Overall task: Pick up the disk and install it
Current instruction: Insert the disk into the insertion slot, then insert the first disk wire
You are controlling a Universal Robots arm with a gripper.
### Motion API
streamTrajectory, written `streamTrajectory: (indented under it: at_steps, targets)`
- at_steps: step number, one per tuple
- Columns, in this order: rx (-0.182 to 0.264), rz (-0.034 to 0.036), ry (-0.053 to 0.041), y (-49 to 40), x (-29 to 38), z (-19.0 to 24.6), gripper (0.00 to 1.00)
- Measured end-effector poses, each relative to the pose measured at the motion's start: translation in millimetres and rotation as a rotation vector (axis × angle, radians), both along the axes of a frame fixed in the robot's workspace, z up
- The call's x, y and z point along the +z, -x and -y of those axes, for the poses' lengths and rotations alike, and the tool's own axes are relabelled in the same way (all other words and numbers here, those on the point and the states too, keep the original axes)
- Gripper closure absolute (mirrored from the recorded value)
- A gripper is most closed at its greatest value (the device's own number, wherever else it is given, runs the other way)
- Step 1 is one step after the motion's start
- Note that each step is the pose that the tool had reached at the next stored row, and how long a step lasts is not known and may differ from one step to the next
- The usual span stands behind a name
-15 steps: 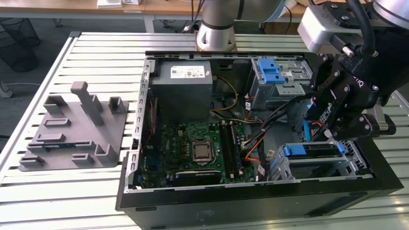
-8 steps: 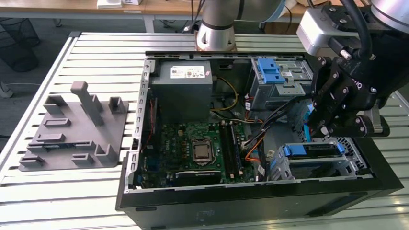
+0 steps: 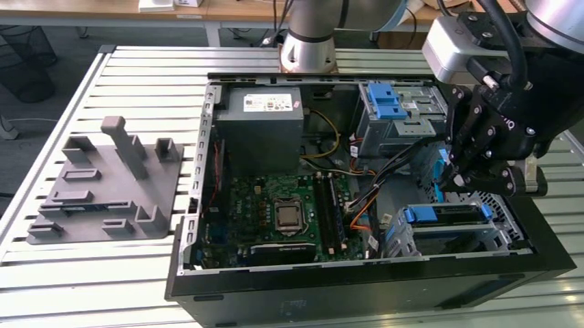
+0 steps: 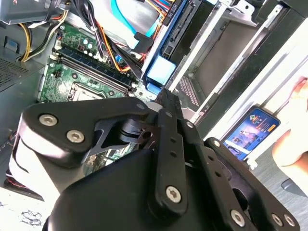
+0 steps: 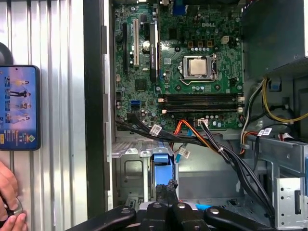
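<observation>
Inside the computer case (image 3: 365,290), in its corner drive cage (image 3: 507,236): the disk (image 3: 447,213), blue end facing the case's middle. Directly over it, within the case's open side, the gripper (image 3: 453,183); contact not discernible. Claw state: cannot tell whether open or closed.

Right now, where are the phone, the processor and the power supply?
phone (image 5: 19,107): first wrist view, middle of its screen.
processor (image 5: 198,67): first wrist view, its metal lid.
power supply (image 3: 264,140): exterior view, its grey side.
</observation>
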State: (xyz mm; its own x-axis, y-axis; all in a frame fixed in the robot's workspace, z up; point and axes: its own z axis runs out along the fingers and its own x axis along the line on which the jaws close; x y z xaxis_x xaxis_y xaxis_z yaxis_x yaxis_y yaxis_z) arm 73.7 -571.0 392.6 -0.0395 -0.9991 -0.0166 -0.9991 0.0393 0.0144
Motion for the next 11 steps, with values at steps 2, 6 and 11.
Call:
streamTrajectory:
  at_steps: [2, 6, 11]
  targets:
    - [0.0, 0.0, 0.0001, 0.0, -0.4, 0.0, 0.89]
    - [0.0, 0.0, -0.0001, 0.0, -0.7, 0.0, 0.89]
    - [0.0, 0.0, 0.0, 0.0, -0.7, 0.0, 0.89]
